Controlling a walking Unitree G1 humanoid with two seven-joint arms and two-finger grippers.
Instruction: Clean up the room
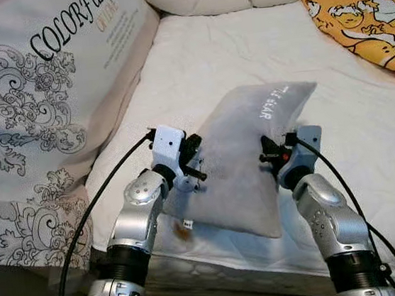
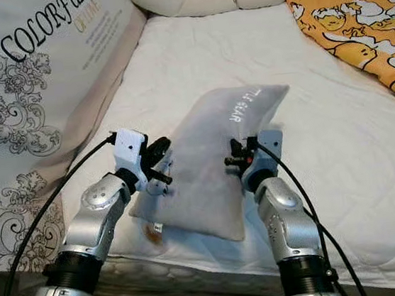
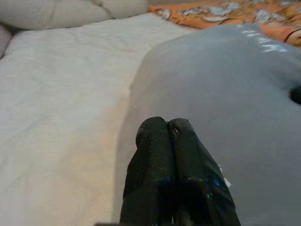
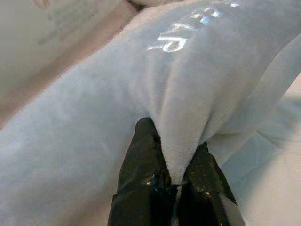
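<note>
Soft, light pillow (image 1: pixel 249 163) near bed's (image 1: pixel 367 136) front edge; right gripper (image 4: pixel 174 176) pinching its side fold, left gripper (image 3: pixel 169 141) closed, seemingly empty.

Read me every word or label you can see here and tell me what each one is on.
"COLORFUL", big black letters, cut off at the frame edge: on the large patterned cushion.
Gold line and small print beneath it: too blurred to read.
White lettering on the grey pillow: too small and blurred to read.
Small tag at the pillow's corner: unreadable.
</note>
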